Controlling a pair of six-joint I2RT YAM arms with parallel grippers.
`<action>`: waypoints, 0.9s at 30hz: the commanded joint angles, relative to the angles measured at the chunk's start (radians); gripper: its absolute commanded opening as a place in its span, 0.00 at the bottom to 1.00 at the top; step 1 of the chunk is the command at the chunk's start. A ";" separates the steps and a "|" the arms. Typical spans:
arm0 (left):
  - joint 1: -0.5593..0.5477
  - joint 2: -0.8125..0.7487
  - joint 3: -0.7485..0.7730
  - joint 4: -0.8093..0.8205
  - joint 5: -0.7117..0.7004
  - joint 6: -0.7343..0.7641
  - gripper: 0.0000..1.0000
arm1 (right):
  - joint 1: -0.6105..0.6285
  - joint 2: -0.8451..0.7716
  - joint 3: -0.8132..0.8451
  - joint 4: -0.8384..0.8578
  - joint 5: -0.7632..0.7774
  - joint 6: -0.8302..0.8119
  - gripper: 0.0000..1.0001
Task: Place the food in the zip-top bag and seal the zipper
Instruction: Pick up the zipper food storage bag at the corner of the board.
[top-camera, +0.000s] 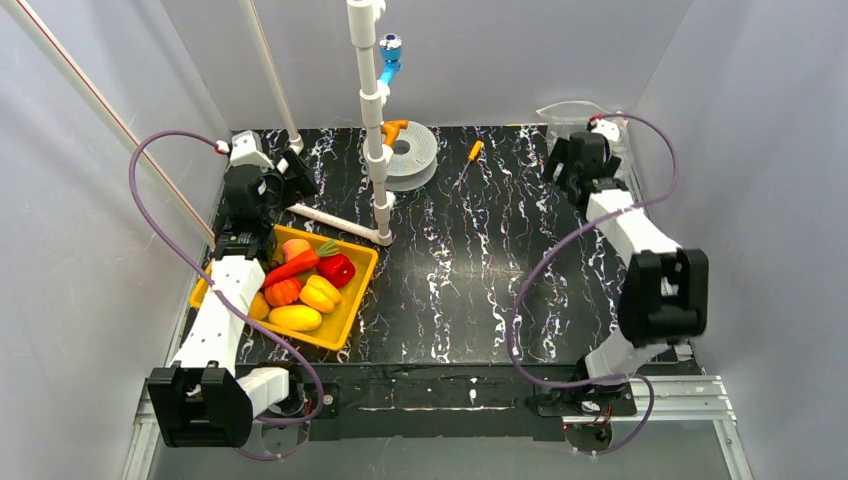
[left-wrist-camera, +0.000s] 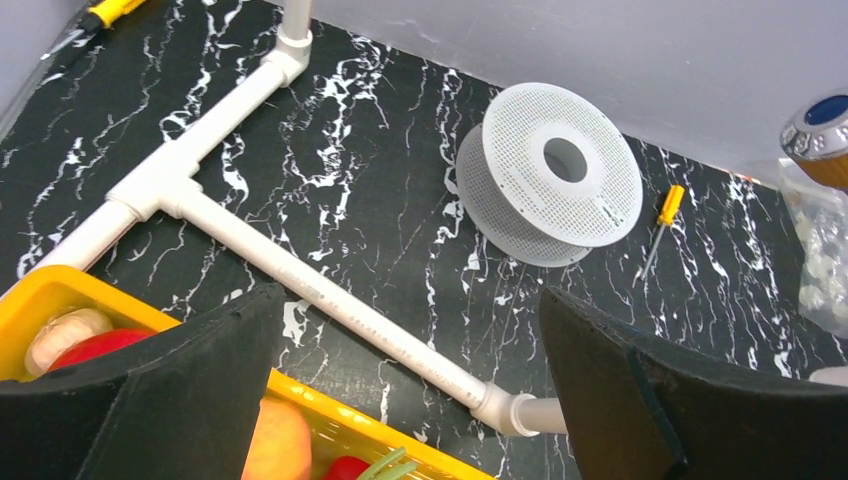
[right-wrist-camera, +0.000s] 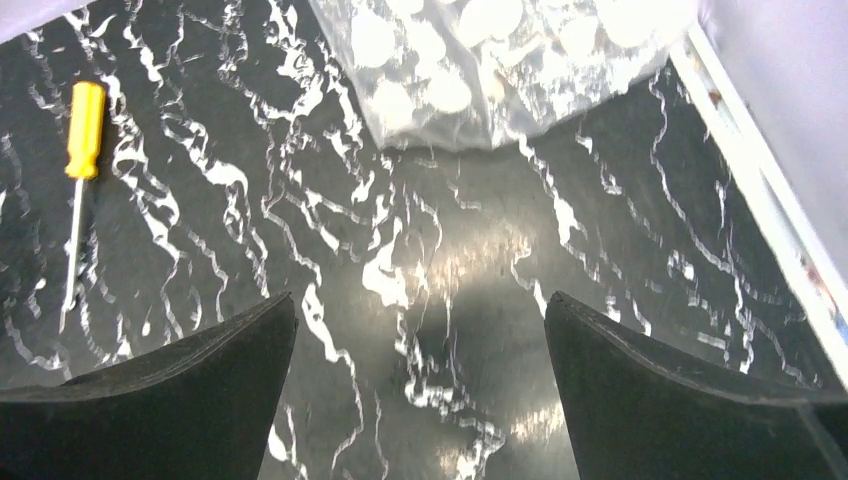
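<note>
The food (top-camera: 320, 292), a carrot, a red pepper, an orange pumpkin, yellow pieces and a peach, lies in a yellow tray (top-camera: 355, 300) at the left. The left wrist view shows the tray's corner (left-wrist-camera: 330, 420) with a peach piece (left-wrist-camera: 275, 440). My left gripper (top-camera: 293, 168) (left-wrist-camera: 410, 295) is open and empty above the tray's far edge. The dotted zip-top bag (top-camera: 572, 113) (right-wrist-camera: 500, 60) lies crumpled in the back right corner. Its zipper cannot be made out. My right gripper (top-camera: 568, 165) (right-wrist-camera: 420, 297) is open and empty, just in front of the bag over bare table.
A white pipe frame (top-camera: 375, 150) (left-wrist-camera: 330, 300) stands mid-back, with a bar along the table behind the tray. A white spool (top-camera: 410, 152) (left-wrist-camera: 560, 170) and a yellow-handled screwdriver (top-camera: 470, 158) (right-wrist-camera: 80, 150) lie at the back. Grey walls enclose the table.
</note>
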 joint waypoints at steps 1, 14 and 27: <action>0.005 0.009 0.026 -0.016 0.117 0.008 1.00 | -0.042 0.185 0.234 -0.072 0.007 -0.102 1.00; 0.005 0.043 0.075 -0.047 0.313 0.018 0.99 | -0.061 0.650 0.793 -0.263 0.024 -0.414 1.00; 0.005 0.081 0.065 -0.044 0.304 0.017 1.00 | -0.069 0.807 0.915 -0.291 -0.089 -0.443 0.83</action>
